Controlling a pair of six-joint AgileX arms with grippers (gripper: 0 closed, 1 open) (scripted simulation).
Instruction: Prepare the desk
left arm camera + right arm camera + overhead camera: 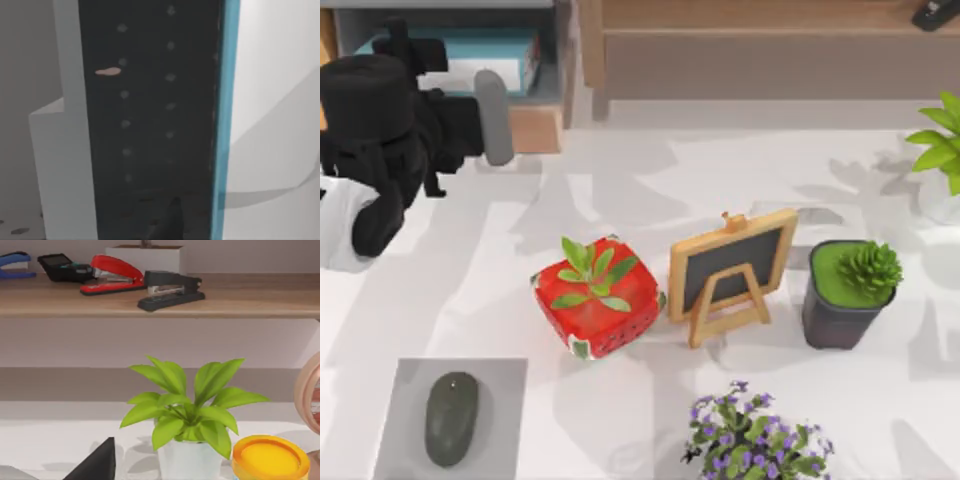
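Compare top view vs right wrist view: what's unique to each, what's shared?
Top view alone: left arm at the desk's far left, mouse on grey mat, red watermelon pot, small chalkboard easel, dark succulent pot, purple flowers.
Right wrist view alone: red stapler, black stapler, yellow lid.
Shared: leafy green plant, wooden shelf.

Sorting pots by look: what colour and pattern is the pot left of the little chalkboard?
The pot is red with a watermelon pattern, best seen in the top view.
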